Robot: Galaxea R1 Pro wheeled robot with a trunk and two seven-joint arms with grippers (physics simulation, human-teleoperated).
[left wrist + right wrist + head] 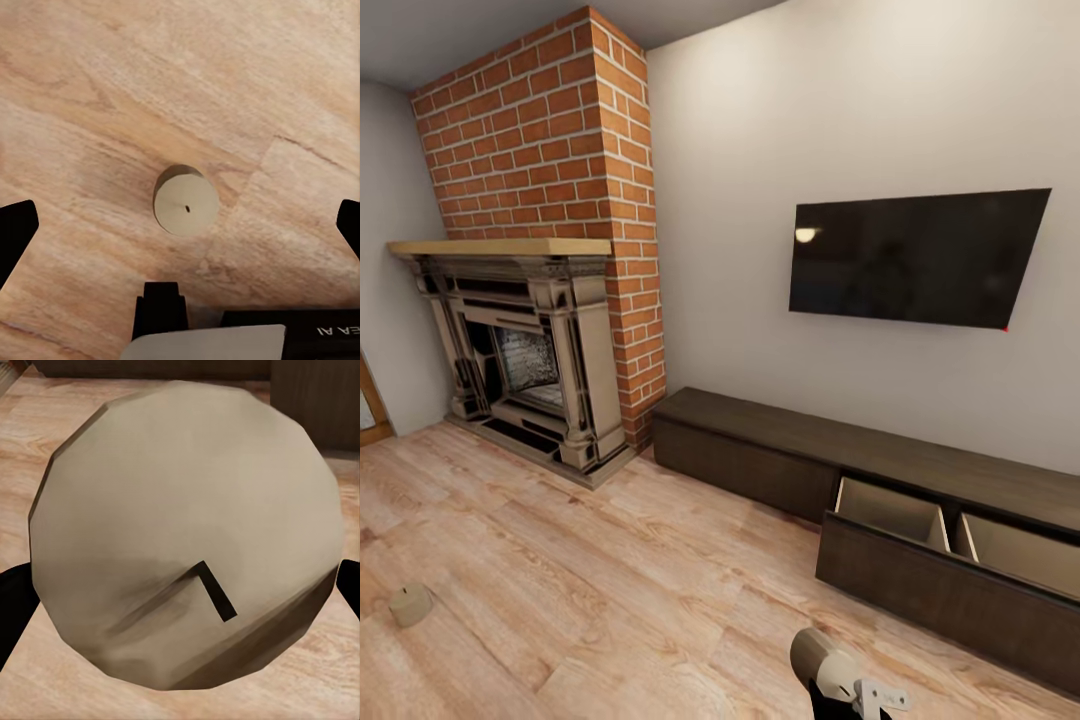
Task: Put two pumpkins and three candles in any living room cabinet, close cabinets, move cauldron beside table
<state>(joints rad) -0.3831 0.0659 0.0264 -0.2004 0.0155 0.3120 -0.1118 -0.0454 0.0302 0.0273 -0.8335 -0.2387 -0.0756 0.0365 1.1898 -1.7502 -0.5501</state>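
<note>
Left wrist view looks straight down on one candle (186, 199), which stands upright on the wooden floor (112, 90) with its wick pointing up at the camera. It lies between the two dark fingertips (16, 234) of the left end effector (180, 232), which are spread wide, one at each side and well apart from the candle. So the candle is directly below this end effector, its axis vertical, and I judge that a straight descent would bring the fingers around it.

In the right wrist view a second candle (187, 532) is very close to the camera, tilted, with a dark fingertip (15, 607) at each side. The right end effector (180, 600) seems to pinch it, though the contact itself is hidden.

From the head view, the cabinet (760, 440) runs along the wall under the television (915, 255), and its drawer (920, 560) at the right end stands open with the pale inside showing. This drawer lies ahead and to the right of the right arm (830, 670), so the right arm is the nearer one. The candle on the floor (410, 604) is far at the left, nearer to the fireplace (520, 350).
</note>
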